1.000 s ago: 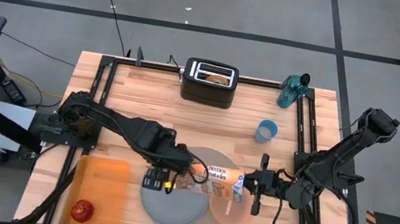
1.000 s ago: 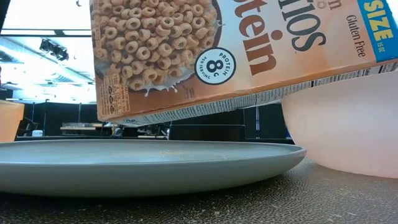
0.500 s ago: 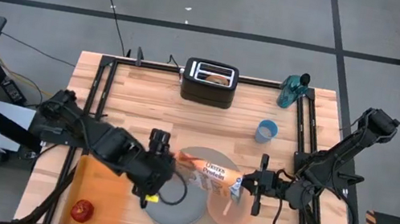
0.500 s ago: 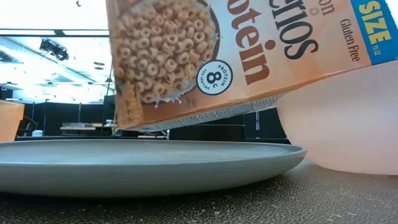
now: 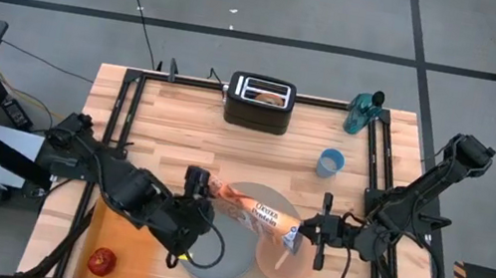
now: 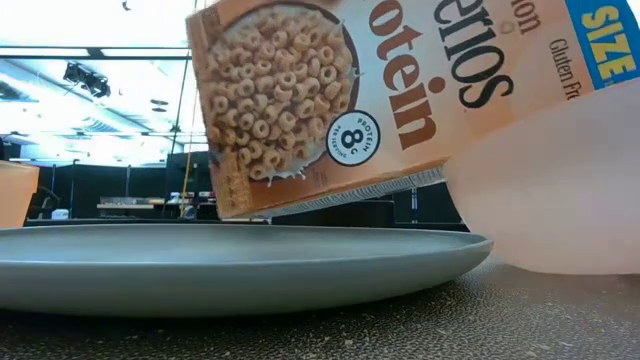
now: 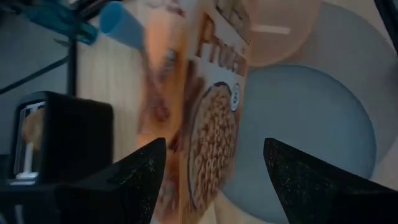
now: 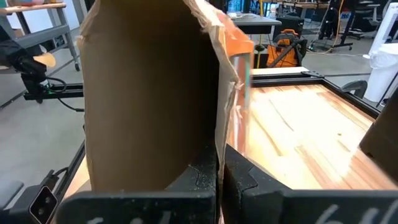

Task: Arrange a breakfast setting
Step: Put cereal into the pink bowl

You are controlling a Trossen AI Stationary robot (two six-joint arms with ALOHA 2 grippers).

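Pink bowl [image 5: 276, 253] beside grey plate [image 5: 218, 255], on mat [image 5: 253, 197]

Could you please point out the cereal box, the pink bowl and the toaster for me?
cereal box [image 5: 254, 211], high view, on its printed front face.
pink bowl [image 6: 560, 190], low view, on its outer wall.
toaster [image 5: 258, 107], high view, on its black side below the slots.

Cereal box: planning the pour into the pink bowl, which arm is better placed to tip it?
Right: right gripper clamps the cereal box by the bowl; left gripper hangs open, apart.
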